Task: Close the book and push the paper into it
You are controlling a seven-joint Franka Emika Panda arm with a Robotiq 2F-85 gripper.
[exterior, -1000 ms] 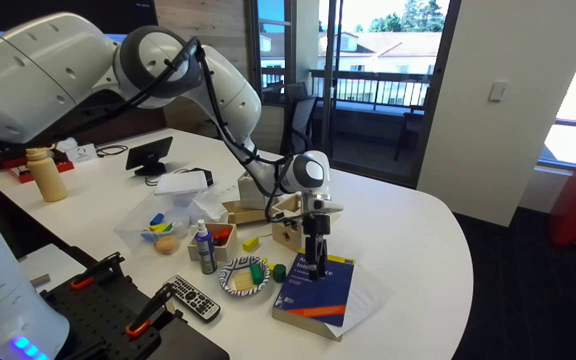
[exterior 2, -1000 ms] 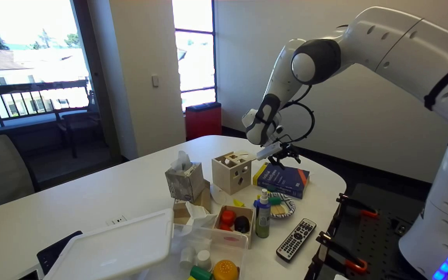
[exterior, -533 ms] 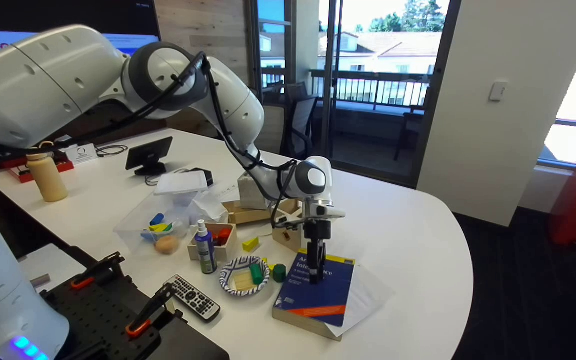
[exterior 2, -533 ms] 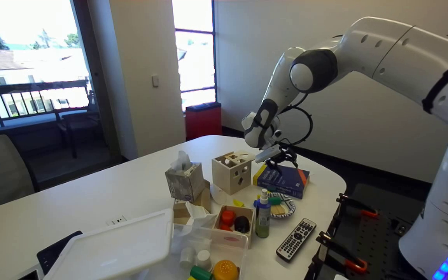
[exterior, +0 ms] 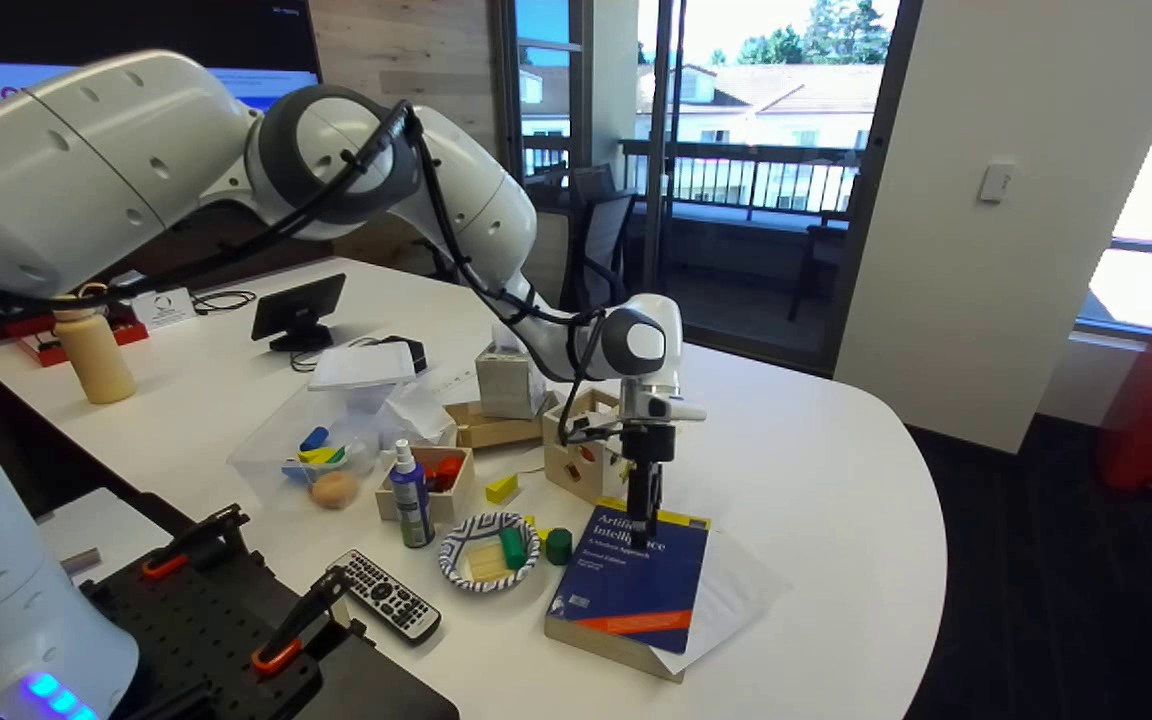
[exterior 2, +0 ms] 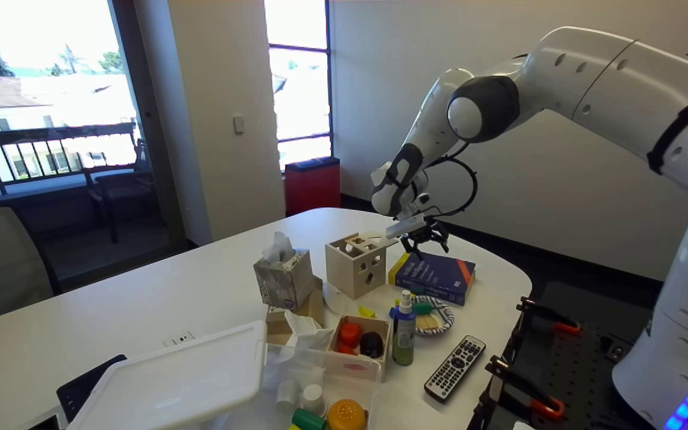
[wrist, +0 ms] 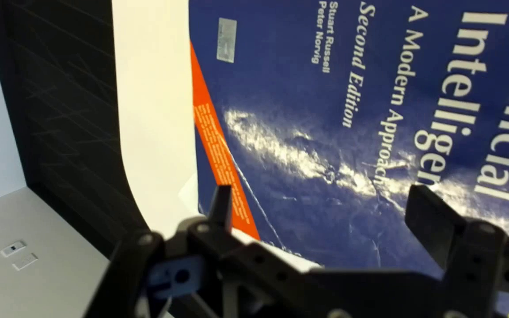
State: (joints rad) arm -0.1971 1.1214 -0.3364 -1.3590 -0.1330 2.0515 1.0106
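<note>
The book (exterior: 626, 595) lies closed and flat on the table, dark blue cover up, and shows in both exterior views (exterior 2: 439, 276). Its cover fills much of the wrist view (wrist: 290, 101). The white paper (exterior: 736, 590) sticks out from the book's long side, its inner part hidden under the cover. In the wrist view only a small pale corner by the book's edge may be the paper. My gripper (exterior: 644, 535) hovers over the book, near the title and yellow-band end. Its fingers stand wide apart with nothing between them, as the wrist view shows (wrist: 318, 190).
The wooden holed cube (exterior: 576, 470) stands close to the book's yellow end. A patterned bowl (exterior: 451, 575) and a green block (exterior: 558, 546) lie beside the book. A remote (exterior: 386, 597), a spray bottle (exterior: 411, 500) and a tissue box (exterior 2: 287, 279) stand farther off.
My gripper first came down slightly over the book, then rose a little and shifted toward the yellow-band end. The book and paper look unmoved.
</note>
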